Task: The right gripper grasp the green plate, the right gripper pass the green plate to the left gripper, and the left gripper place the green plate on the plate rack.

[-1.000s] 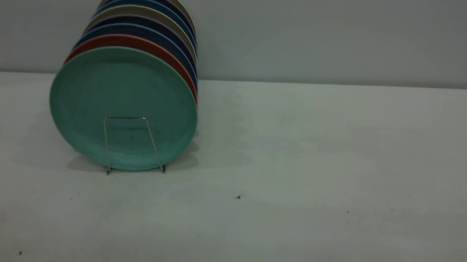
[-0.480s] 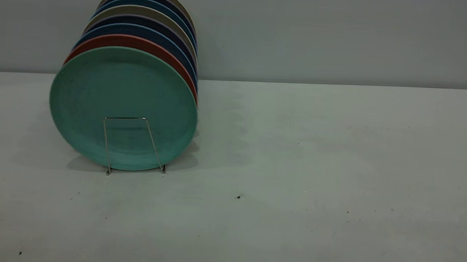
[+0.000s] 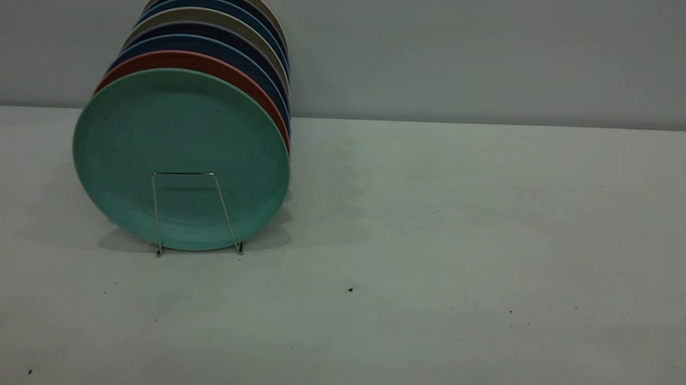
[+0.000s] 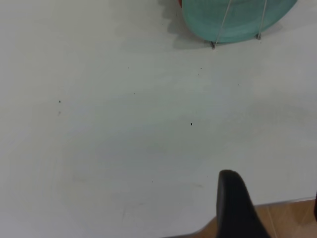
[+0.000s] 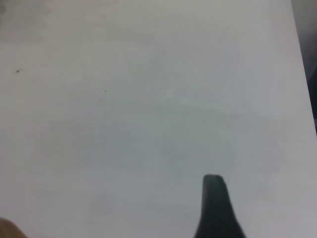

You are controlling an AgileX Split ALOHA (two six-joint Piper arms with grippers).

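Your counter (image 3: 466, 224) fills most of every view, pale and bare apart from a few dark specks. On its left half in the exterior view stands a row of plates on edge, and the green plate (image 3: 181, 159) is the front one, upright with its face toward the camera, already seated in the plate rack (image 3: 190, 213), whose front wire loop crosses its lower face. Just behind it you see a salmon-pink plate (image 3: 148, 64), then dark blue plates (image 3: 209, 44) and beige ones further back. Neither arm appears in the exterior view. The left end effector (image 4: 237, 208) hangs over the near counter edge, well apart from the plate, which lies ahead of it across open counter, so the left arm looks the nearer of the two. Only one dark finger of it shows, but it is partly open. The right end effector (image 5: 214, 208) also shows a single finger, over plain counter with no plate in sight; it is likewise open. Judging from this, your placement looks done.
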